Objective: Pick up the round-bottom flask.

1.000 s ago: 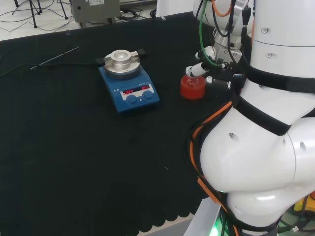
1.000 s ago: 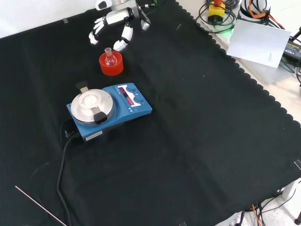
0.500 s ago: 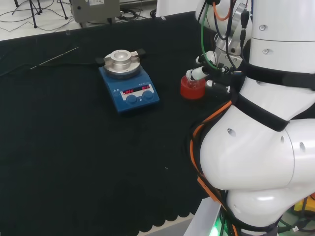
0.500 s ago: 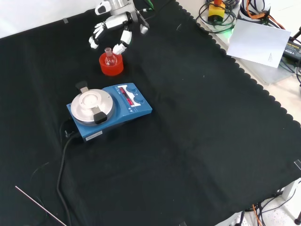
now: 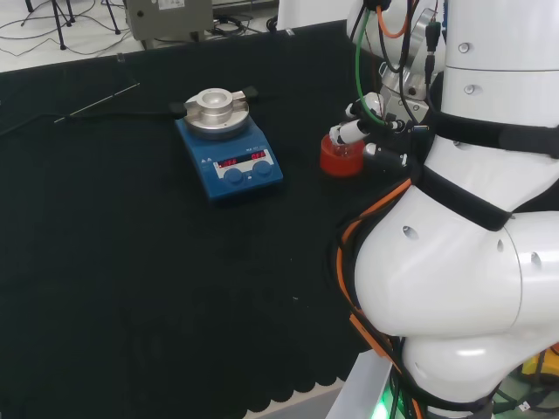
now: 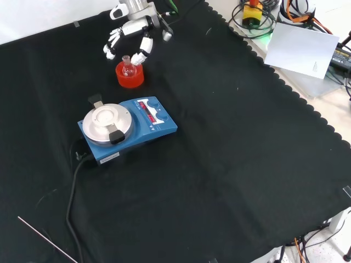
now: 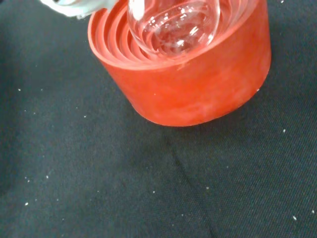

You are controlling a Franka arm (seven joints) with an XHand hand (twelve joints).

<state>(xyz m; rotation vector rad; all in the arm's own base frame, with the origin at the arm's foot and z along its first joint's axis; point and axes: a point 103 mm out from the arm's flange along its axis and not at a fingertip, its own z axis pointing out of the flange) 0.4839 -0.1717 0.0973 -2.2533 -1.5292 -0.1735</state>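
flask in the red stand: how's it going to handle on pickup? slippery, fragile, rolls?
Likely fragile and slick: the flask is clear, smooth glass. It looks empty in the wrist view, so probably light. Its round bottom sits in the ribbed red stand; set on bare cloth it would probably roll or tip. The hand hovers at its neck, fingers not closed round it.

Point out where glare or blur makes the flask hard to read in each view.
Wrist view: the flask shows bright reflections on its glass, and a white part of the hand is blurred. Front view: the flask's neck is faint above the red stand.
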